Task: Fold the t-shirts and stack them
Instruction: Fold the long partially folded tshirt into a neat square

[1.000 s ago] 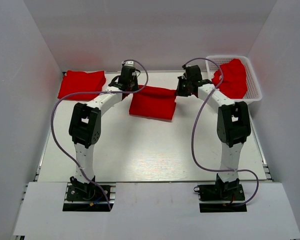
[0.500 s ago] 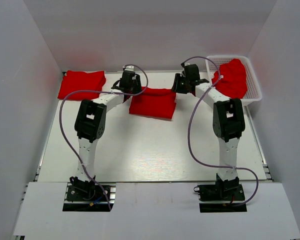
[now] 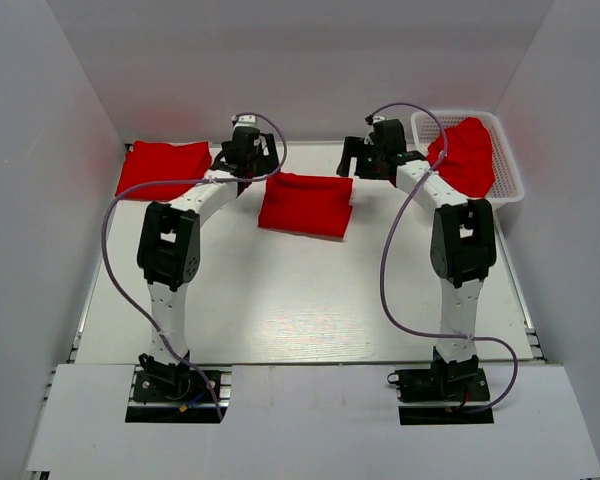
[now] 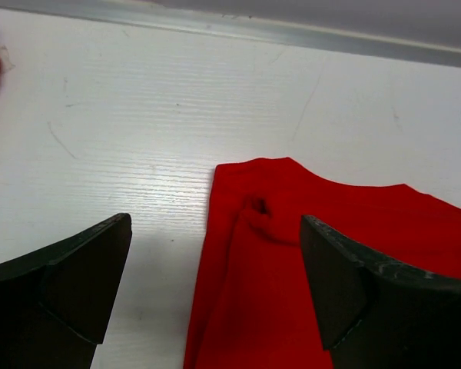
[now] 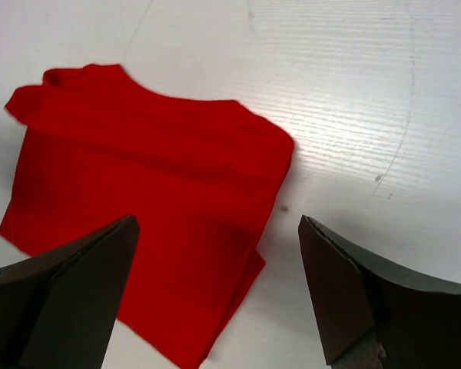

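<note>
The white table [image 3: 280, 300] is carrying everything. At its far right corner a white basket [image 3: 511, 190] is holding a crumpled t-shirt [image 3: 465, 155], which is bulging above the rim. A folded t-shirt [image 3: 305, 205] is lying flat in the middle of the far half of the table, and a second folded t-shirt [image 3: 163, 167] is sitting at the far left, well apart from it.

The left gripper [image 3: 242, 158] is hanging over the middle shirt's left far corner with its jaws spread wide and holding nothing. The right gripper [image 3: 365, 160] is doing the same over the right far corner.

The likely trouble is in the stacking. The middle shirt is lying slightly askew, with a small bunched pucker [image 4: 257, 207] at its left far corner and loose layers showing along its near right edge [image 5: 242, 296]. If the grippers are pinching only the top layer while carrying it to the far-left shirt, the fold may be falling open.

Nothing is lying on the table between the two folded shirts, though the left arm itself is reaching across that gap. The basket's lattice may be catching the crumpled shirt on the way out.
</note>
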You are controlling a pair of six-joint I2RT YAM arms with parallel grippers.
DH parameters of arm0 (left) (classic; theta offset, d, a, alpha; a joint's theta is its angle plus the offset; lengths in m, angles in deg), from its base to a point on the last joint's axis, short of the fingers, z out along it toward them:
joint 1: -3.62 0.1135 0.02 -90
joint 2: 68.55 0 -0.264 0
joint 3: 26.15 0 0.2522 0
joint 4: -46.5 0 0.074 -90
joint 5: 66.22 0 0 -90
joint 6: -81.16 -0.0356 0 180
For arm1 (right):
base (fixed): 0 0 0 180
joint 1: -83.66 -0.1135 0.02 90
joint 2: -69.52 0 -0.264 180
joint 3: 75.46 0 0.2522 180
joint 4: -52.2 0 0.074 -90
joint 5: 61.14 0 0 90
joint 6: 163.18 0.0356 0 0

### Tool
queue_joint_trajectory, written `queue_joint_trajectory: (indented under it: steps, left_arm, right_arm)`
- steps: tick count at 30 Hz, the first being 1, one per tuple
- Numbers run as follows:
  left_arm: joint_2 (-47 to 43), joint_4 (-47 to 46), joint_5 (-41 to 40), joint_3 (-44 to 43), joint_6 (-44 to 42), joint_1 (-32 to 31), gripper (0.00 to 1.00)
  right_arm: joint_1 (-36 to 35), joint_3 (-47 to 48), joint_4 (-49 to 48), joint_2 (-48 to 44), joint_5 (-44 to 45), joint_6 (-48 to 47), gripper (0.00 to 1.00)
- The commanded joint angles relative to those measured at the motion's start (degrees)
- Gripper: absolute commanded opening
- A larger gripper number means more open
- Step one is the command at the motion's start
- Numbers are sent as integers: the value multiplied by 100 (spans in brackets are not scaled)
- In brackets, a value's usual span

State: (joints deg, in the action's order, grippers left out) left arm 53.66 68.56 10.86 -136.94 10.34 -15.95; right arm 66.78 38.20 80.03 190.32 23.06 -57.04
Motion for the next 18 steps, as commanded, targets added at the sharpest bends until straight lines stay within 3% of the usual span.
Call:
queue_joint_trajectory:
  steps: [1, 6, 15, 18]
  left_arm:
    - [-962, 146, 105, 96, -107, 6, 100]
    - [-1506, 725, 282, 509, -160, 6, 100]
    - [-3501, 726, 669, 3152, 200, 6, 100]
    - [-4099, 1120, 530, 3542, 200, 6, 100]
  right_arm:
    - [-25, -216, 105, -600, -437, -321, 90]
    - [-218, -235, 228, -461, -1308, -989, 90]
    - [-939, 776, 527, 611, -2099, -1324, 90]
    - [-1106, 1084, 291, 937, -2302, -1210, 90]
